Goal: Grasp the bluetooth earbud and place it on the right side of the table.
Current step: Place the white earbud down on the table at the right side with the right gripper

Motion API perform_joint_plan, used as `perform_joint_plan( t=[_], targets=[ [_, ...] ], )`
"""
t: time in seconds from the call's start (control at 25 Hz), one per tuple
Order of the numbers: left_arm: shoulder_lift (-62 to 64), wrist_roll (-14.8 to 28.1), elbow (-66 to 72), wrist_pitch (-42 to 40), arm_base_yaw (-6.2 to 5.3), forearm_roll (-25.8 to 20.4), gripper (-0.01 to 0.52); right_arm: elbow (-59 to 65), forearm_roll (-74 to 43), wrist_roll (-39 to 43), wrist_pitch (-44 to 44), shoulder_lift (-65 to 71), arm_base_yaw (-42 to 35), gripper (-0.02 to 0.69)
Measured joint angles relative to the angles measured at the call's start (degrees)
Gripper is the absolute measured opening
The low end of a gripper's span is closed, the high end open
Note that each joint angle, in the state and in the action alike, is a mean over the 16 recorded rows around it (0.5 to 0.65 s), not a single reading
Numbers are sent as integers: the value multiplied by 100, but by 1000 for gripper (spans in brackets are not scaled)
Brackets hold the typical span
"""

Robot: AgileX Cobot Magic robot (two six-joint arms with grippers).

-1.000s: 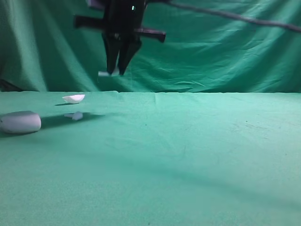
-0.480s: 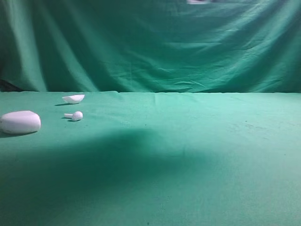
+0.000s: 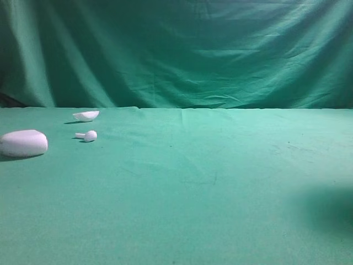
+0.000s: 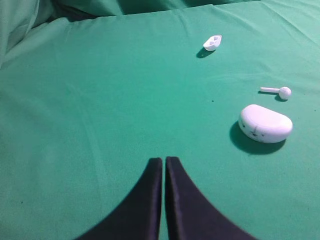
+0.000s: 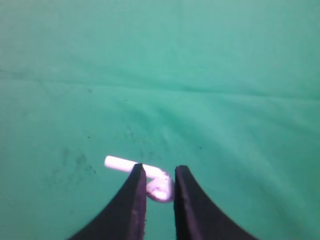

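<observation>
Green cloth covers the table (image 3: 220, 182) and drapes behind as a backdrop (image 3: 182, 49). The right gripper (image 5: 159, 172) pinches the bluetooth earbud (image 5: 150, 182) above the cloth. The left gripper (image 4: 163, 161) is closed, empty.

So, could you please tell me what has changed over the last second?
The right gripper, shut on the long-stemmed white bluetooth earbud, left the exterior high view upward; its shadow slid right. The pebble-shaped white case, stubby earbud and white shell piece stayed put.

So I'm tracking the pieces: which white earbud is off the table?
The bluetooth earbud pinched in the right gripper; the other earbud lies beside the case.
</observation>
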Motion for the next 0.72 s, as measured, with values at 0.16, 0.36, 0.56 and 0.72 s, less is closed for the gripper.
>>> perform_joint_plan(
  t=[0.16,0.36,0.56,0.72],
  targets=[
    [0,0,0,0,0,-2,0,989,13,113,-794,-120,-197,121],
    [0,0,0,0,0,-2,0,1603,102,171,-1601,181,-263,121],
    [0,0,0,0,0,-2,0,1750,212,189,-2099,607,-263,121],
    [0,0,0,0,0,-2,0,1753,256,189,-2315,850,-263,121]
  ],
)
